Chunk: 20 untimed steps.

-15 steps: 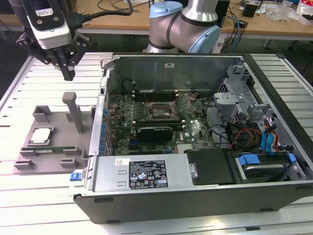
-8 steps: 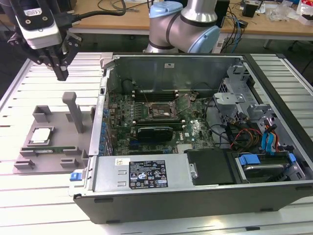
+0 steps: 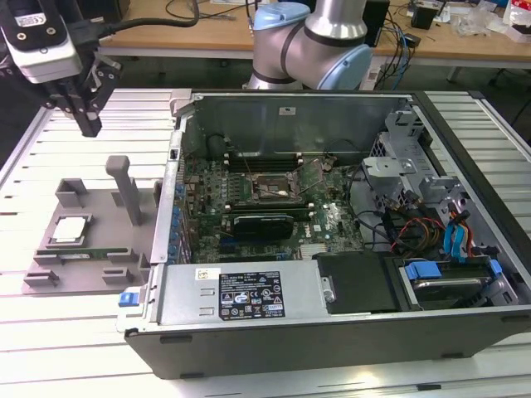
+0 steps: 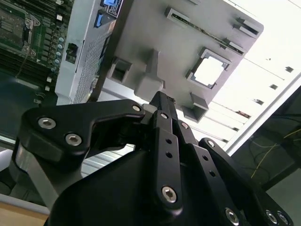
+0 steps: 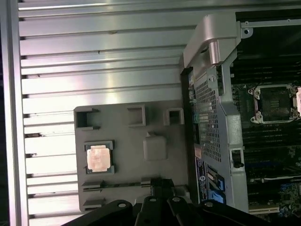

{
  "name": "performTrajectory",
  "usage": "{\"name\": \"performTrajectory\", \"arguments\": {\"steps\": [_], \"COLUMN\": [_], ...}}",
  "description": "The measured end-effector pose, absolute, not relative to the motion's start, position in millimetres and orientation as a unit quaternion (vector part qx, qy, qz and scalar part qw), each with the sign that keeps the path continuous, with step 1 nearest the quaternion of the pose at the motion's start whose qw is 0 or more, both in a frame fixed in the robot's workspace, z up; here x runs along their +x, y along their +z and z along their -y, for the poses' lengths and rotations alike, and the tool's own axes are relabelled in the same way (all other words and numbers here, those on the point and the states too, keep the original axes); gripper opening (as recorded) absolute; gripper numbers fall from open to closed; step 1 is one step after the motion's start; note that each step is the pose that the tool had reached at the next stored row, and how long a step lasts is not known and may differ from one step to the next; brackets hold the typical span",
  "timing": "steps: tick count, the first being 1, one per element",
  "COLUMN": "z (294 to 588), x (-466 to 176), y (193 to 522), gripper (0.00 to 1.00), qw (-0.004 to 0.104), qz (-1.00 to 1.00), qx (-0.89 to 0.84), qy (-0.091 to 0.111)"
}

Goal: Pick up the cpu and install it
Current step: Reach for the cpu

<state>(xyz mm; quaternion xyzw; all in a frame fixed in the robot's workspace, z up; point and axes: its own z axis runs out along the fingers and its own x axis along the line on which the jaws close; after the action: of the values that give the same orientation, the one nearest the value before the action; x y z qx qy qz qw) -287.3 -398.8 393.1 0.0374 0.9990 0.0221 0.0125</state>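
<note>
The cpu is a flat silver square lying in a recess of the grey holder tray, on the exterior view's left. It also shows in both wrist views, as the cpu and the cpu. My gripper hangs high above the slatted table, behind the tray and well apart from the cpu. Its black fingers are pressed together, shut on nothing. The motherboard socket sits inside the open computer case, its square frame uncovered.
A long green memory stick lies in a slot along the tray's front. A tall grey post rises from the tray between the cpu and the case wall. Drive bays and cables fill the case's right side. The arm's base stands behind the case.
</note>
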Motion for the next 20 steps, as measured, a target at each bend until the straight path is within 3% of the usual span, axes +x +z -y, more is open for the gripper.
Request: {"name": "performTrajectory", "arguments": {"steps": [20], "z": [399], "x": [-330], "y": [392], "gripper": [0.11], "qw": [0.012], "qz": [-0.999], "qx": [0.037], "qy": [0.022]}}
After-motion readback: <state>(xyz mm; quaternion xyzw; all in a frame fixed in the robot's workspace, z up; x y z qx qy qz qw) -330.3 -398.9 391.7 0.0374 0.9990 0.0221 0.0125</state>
